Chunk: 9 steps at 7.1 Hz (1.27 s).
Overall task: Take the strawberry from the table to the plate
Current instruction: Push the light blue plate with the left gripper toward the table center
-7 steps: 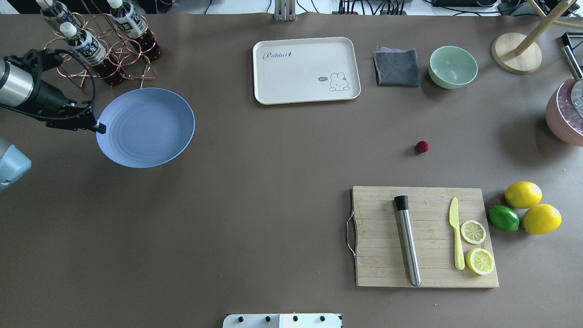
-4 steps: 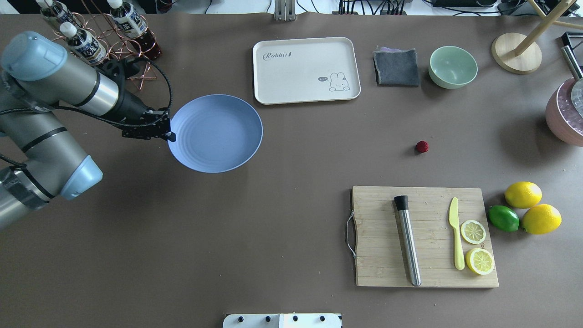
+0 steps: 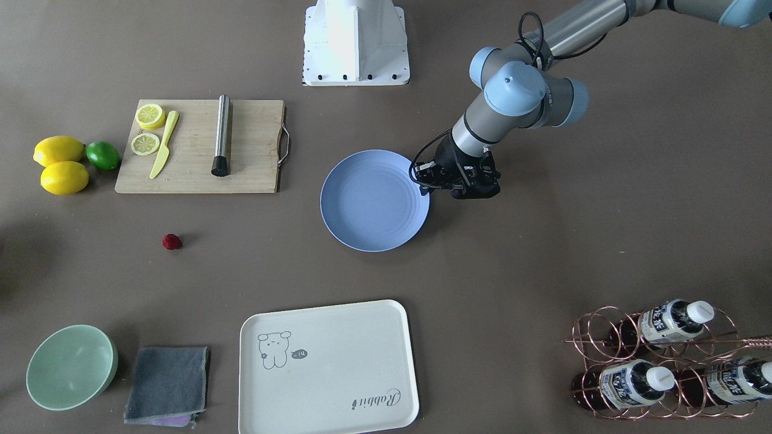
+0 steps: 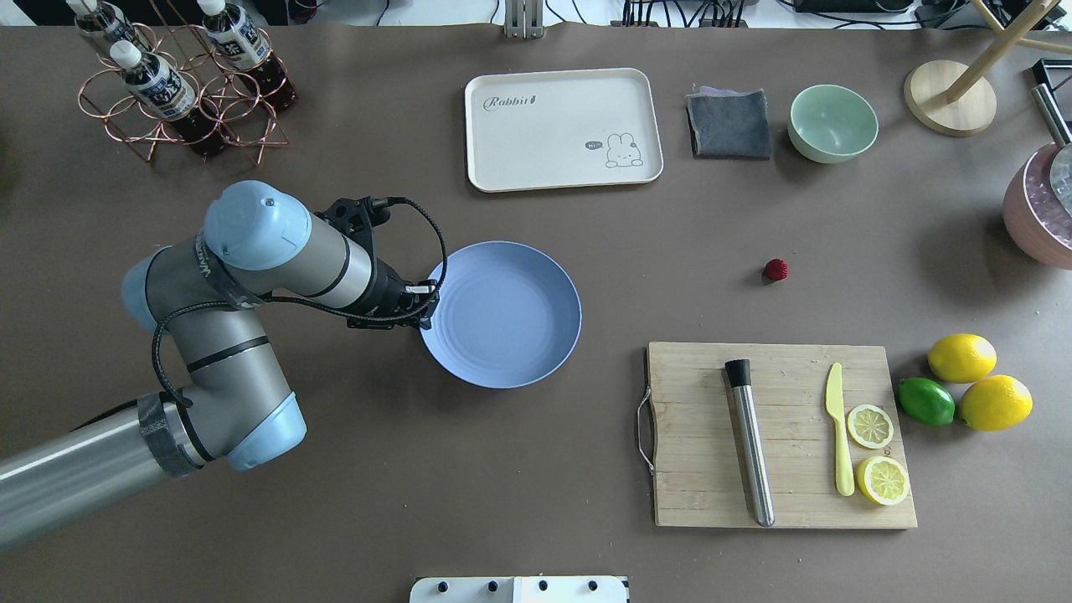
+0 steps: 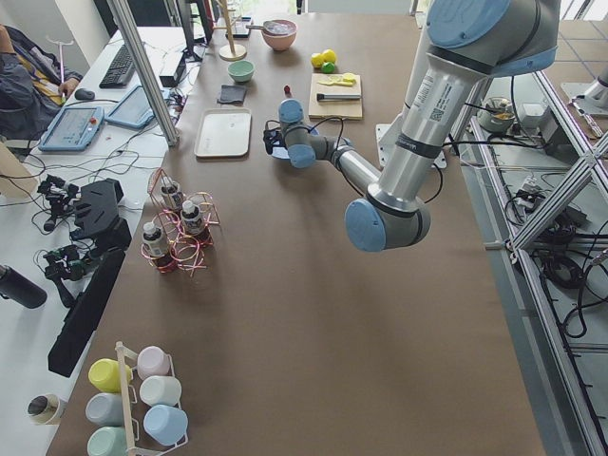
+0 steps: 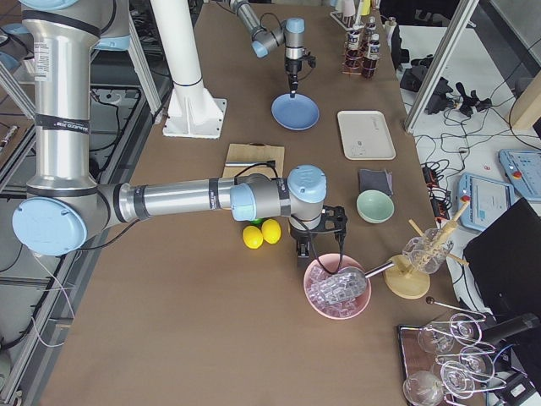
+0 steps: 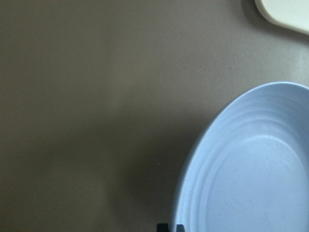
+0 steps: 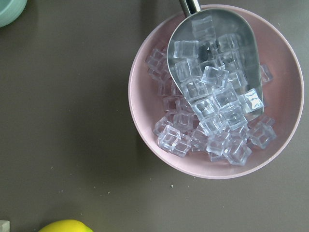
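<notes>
Left gripper: it is pinching the left rim of the plate, fingers drawn narrow onto the edge. In the left wrist view only the two dark fingertips are showing, right at the rim. The plate is being carried empty just above the middle of the table, a little short of the cream tray. Judgement: the arm is gripping by the rim because a shallow dish offers no other purchase, and is presenting the plate within reach of the fruit.

The strawberry is sitting on the bare table, well apart from the plate, between the green bowl and the cutting board.

Right gripper: it is hovering by the pink bowl of ice cubes, near the lemons. Whether its fingers are wide or closed cannot be told.

Judgement: the pick itself is not yet begun, and the small, round berry is calling for a narrow, centred grasp
</notes>
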Each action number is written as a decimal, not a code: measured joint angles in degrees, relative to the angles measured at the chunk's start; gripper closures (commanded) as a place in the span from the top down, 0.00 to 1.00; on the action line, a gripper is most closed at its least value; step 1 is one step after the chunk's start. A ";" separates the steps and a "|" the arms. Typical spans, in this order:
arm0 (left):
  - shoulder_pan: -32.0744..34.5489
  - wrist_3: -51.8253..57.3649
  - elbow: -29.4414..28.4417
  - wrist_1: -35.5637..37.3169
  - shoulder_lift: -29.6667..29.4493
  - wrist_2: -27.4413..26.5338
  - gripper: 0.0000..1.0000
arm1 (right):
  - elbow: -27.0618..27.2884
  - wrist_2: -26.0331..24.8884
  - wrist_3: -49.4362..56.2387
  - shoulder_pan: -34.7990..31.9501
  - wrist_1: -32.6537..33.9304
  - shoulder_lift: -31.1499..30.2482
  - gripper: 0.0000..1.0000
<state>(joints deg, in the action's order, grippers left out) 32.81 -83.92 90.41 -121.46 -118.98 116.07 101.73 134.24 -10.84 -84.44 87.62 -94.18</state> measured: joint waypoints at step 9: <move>-0.47 -2.22 1.22 0.01 -0.32 -0.84 0.88 | 0.65 2.56 -0.03 1.18 -1.55 0.27 1.00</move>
<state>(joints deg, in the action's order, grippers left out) 32.34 -86.15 91.63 -121.46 -119.30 115.22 102.38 136.79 -10.87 -83.26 86.07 -93.91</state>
